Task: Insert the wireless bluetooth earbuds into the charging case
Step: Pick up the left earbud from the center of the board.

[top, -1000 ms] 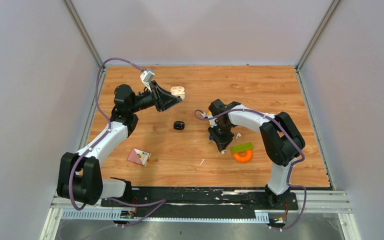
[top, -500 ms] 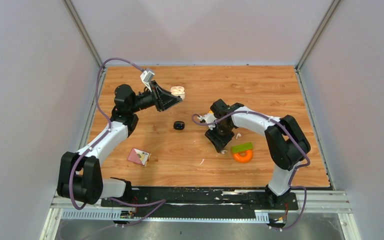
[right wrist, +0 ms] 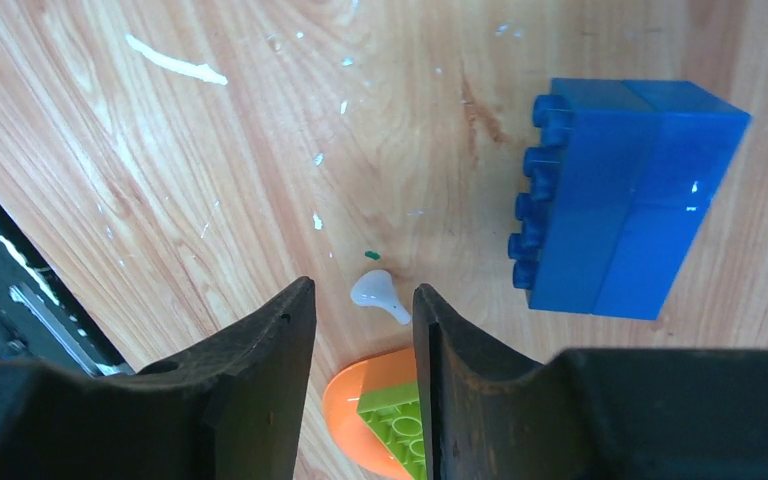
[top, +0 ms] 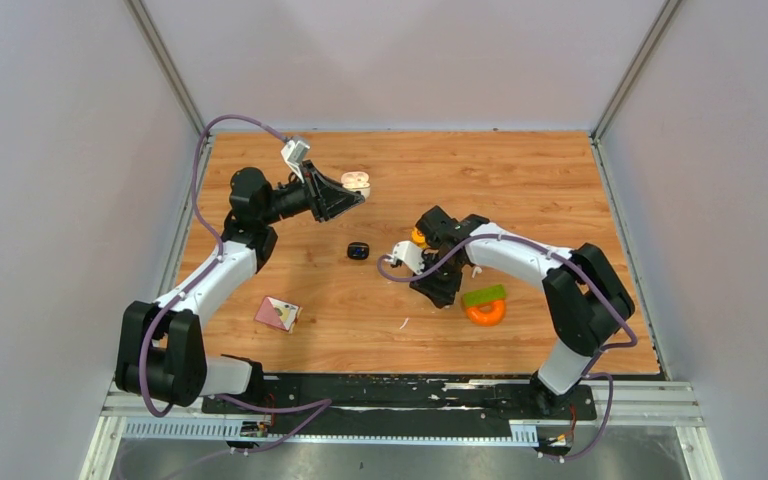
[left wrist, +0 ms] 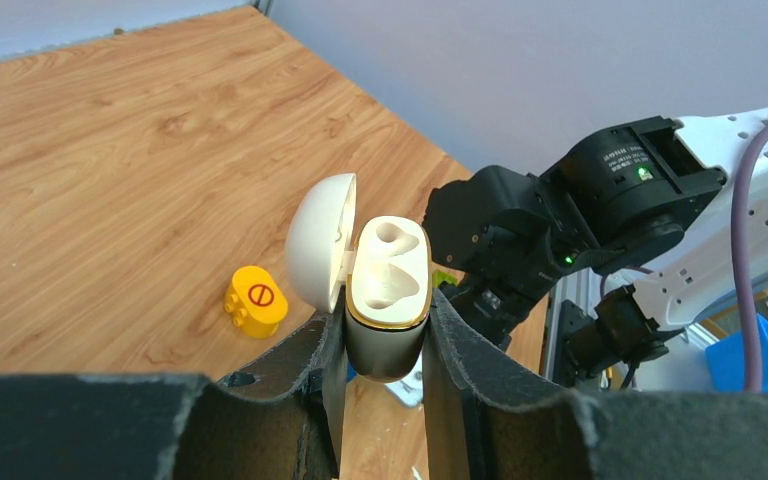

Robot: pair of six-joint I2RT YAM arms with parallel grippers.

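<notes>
Table (top: 520,170): bare wood. Left gripper (left wrist: 385,315) pinches the open white case (left wrist: 388,265) aloft, both sockets empty. Right gripper (right wrist: 360,300), jaws spread, straddles a white earbud (right wrist: 374,294) lying on the table beside an orange piece (right wrist: 355,400). Suggest: centre on the bulb, close gently; it may skid.

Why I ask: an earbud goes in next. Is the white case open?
Open: white case, lid swung back, both sockets showing, clamped in the left gripper.

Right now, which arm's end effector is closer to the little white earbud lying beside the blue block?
Right. The right end effector hangs open over the white earbud, a finger either side. The left end effector is across the table, gripping the open white case.
</notes>
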